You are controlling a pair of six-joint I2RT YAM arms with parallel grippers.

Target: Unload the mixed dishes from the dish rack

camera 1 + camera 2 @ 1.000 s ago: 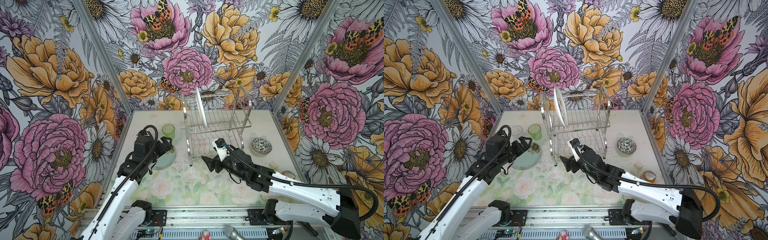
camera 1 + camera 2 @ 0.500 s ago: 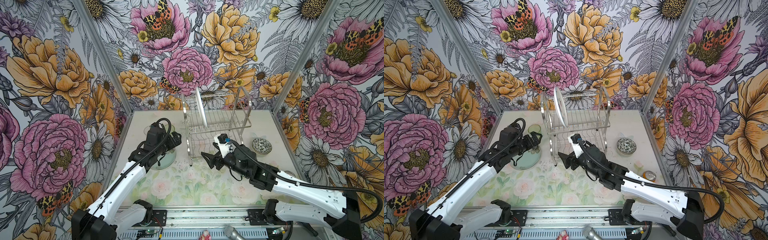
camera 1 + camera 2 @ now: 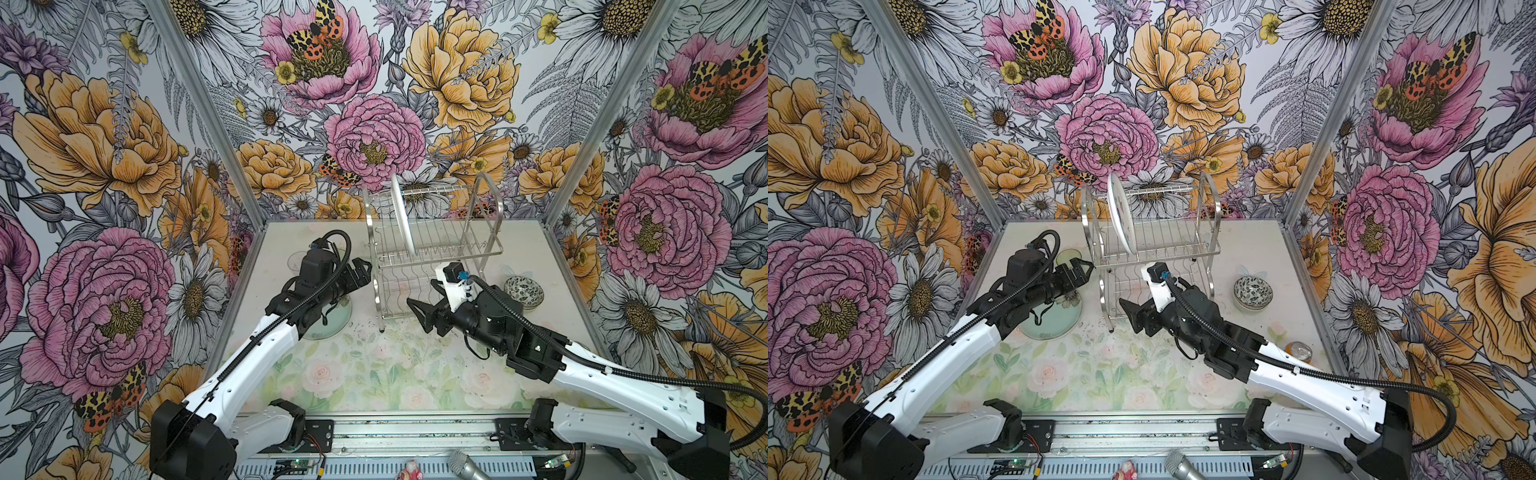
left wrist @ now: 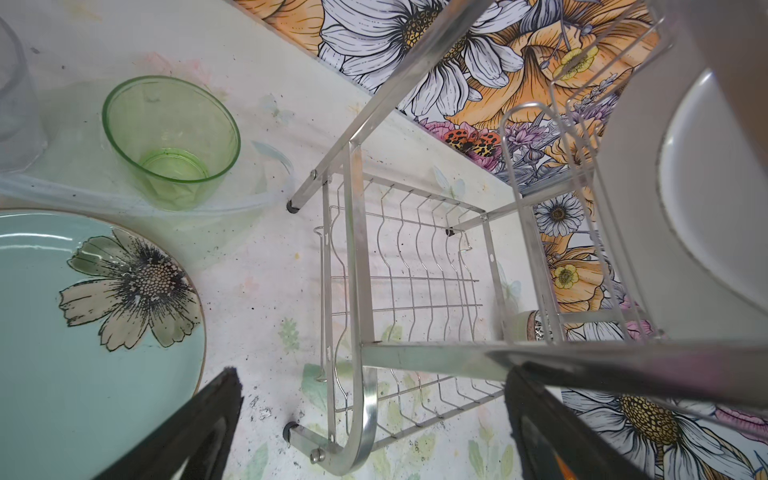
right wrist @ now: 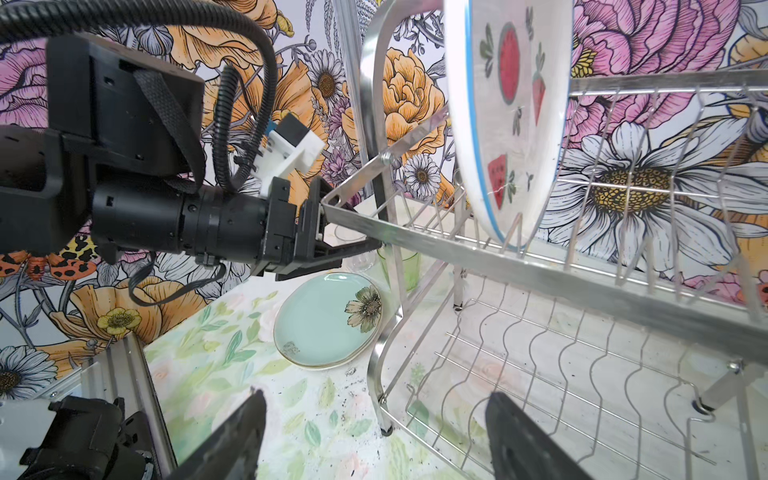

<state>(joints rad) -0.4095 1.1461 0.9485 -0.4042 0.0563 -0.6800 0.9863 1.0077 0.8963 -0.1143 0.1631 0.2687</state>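
Dish rack [image 3: 482, 249]: one watermelon plate [image 3: 402, 216] upright in the upper shelf, to be removed; lower shelf bare. On the table [image 3: 374, 374]: aqua plate [image 3: 1054, 324], green tumbler [image 4: 172, 141], patterned bowl [image 3: 523, 291]. Left gripper [image 3: 360, 272] and right gripper [image 3: 422, 293]: jaws apart, empty, beside the rack.

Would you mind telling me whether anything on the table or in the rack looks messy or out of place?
Dark specks lie scattered on the table by the near foot of the dish rack, beside the aqua plate, like grit. Nothing else stands out: the watermelon plate stands on edge in the upper shelf.
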